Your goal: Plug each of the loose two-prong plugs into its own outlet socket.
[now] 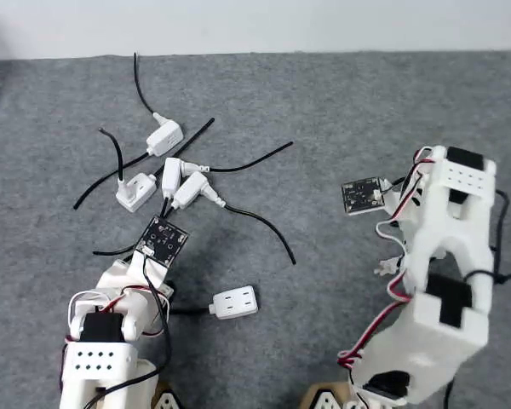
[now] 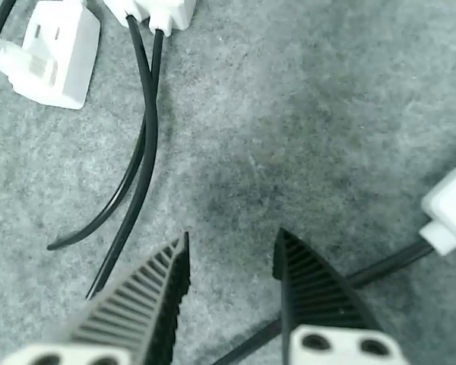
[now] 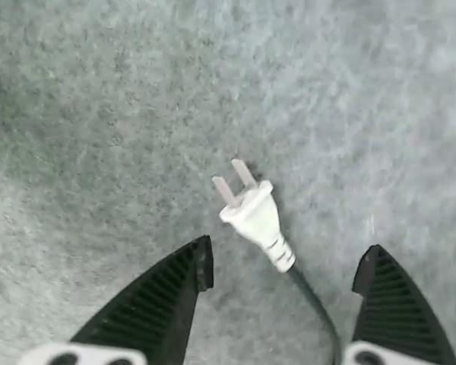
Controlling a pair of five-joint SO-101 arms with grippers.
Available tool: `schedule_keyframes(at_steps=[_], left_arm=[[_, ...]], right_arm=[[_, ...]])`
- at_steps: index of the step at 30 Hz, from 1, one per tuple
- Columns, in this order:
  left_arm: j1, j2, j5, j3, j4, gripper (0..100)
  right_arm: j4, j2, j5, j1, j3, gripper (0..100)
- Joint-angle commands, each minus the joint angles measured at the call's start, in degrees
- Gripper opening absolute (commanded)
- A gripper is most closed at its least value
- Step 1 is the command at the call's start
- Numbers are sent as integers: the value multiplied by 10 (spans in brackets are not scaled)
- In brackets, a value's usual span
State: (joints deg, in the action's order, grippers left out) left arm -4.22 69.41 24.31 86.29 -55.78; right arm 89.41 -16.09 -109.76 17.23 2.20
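My right gripper point(image 3: 287, 251) is open just above the grey mat, with a loose white two-prong plug point(image 3: 248, 211) lying flat between its fingers point(image 3: 175, 285), prongs pointing away. My left gripper point(image 2: 232, 251) is open over bare mat with nothing in it. A white outlet socket point(image 2: 52, 52) lies beyond it, beside two white plug bodies point(image 2: 152, 9) trailing black cords point(image 2: 140, 160). Another white outlet socket point(image 1: 235, 302) lies just right of the left arm point(image 1: 111, 341) and appears at the edge of the left wrist view point(image 2: 452, 205).
Toward the back left of the mat lie an angled white plug point(image 1: 164, 136), a socket block point(image 1: 136, 192) and two plugged pieces point(image 1: 181, 183), with black cords point(image 1: 255, 217) spreading out. The right arm point(image 1: 443, 281) stands at the right.
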Motion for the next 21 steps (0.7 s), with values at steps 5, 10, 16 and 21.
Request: schedule_keyframes(at_steps=[5,10,16,21], left_arm=[[4,6,-5,-3,11,167],[4,6,-7,-3,11,167],[4,6,-7,-3,11,167],[5,6,-7,-3,12,167]], right_arm=[[4,-112,-91,52,-95,296],[-1,-182,-103,53,-120,296],[17,-199,-103,51,-121,295],[79,-199,-103,16,-121,295]])
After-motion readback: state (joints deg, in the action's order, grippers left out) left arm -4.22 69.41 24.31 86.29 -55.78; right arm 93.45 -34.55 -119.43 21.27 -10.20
